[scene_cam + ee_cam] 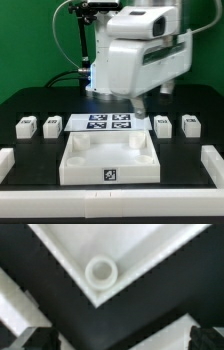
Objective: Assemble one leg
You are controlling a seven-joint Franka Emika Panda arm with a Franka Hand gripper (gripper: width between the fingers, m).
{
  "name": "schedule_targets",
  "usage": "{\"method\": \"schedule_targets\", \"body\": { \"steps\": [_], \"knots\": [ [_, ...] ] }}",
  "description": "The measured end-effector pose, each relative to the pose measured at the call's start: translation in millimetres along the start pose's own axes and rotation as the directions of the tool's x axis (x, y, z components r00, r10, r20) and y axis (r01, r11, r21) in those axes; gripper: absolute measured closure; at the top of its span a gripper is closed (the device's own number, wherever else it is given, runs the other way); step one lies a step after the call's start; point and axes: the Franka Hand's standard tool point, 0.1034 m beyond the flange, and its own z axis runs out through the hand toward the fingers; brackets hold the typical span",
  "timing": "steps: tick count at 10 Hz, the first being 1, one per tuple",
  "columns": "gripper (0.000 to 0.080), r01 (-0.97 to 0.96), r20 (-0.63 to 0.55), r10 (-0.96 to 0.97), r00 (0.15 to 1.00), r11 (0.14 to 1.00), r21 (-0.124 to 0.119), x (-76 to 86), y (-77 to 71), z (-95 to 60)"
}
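Several small white legs with square markers stand in a row on the black table: two at the exterior view's left and two at its right. The large white tray lies in front of them. My gripper hangs above the tray's near right corner. In the wrist view the gripper is open and empty, its dark fingertips at the picture's corners. Below it are the tray's corner and a round socket. No leg shows in the wrist view.
The marker board lies behind the tray, between the two pairs of legs. White raised strips run along the table's sides at the exterior view's left and right. The arm's white body fills the upper middle.
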Motion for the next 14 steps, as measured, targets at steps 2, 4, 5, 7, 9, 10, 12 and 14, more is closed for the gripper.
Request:
{"method": "schedule_targets", "body": {
  "steps": [2,4,5,7,9,10,12,14],
  "knots": [
    [0.015,0.299,0.0,-0.299,0.954,0.954,0.008,-54.8,-27.6,20.7],
    [0.015,0.563,-0.019,-0.564,0.826,0.826,-0.035,-93.4,-31.6,58.1],
    [0.015,0.641,-0.03,-0.642,0.766,0.767,-0.018,-97.2,-28.7,75.9],
    [0.015,0.614,-0.046,-0.614,0.788,0.789,0.002,-92.6,-25.2,94.3],
    [0.0277,0.614,-0.044,-0.613,0.789,0.79,0.001,-93.9,-25.0,93.0],
    [0.0411,0.613,-0.044,-0.612,0.789,0.79,0.002,-94.4,-25.3,93.7],
    [0.0593,0.612,-0.044,-0.612,0.79,0.791,0.003,-94.9,-25.3,94.1],
    [0.0719,0.612,-0.044,-0.611,0.79,0.791,0.001,-94.9,-24.8,94.0]
  ]
}}
